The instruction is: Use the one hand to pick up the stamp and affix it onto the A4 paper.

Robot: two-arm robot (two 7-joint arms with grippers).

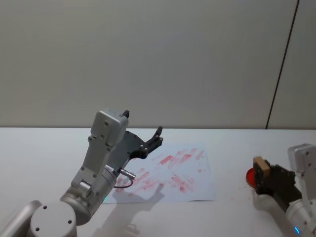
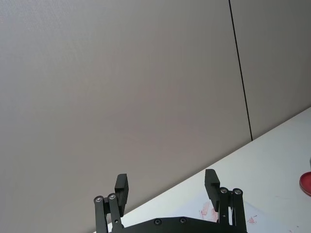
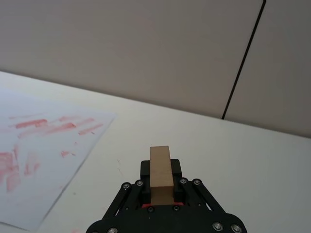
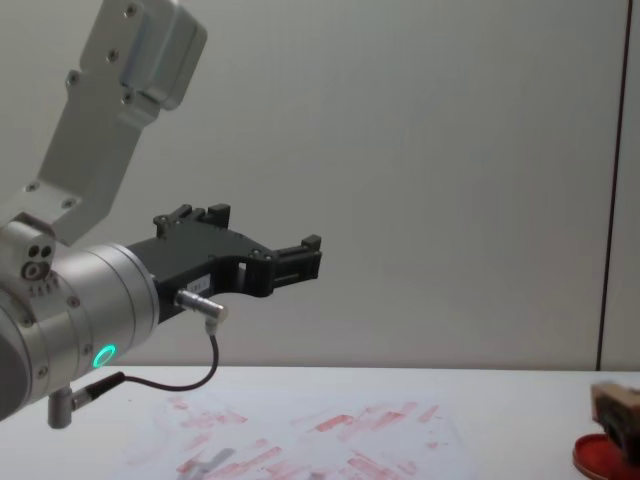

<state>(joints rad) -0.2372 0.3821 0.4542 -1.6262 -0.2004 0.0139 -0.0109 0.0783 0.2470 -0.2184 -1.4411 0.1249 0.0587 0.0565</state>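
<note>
Right gripper [image 3: 161,188] clamps stamp [image 3: 161,167]; left gripper [image 2: 165,182] raised, spread.

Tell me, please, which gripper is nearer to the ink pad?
Right. The right gripper, shut on the stamp, is close by the ink pad. The left gripper hangs open above the paper, across the table from the pad.

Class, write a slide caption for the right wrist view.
Right gripper shut on the stamp, red-printed A4 paper lying nearby.
</note>
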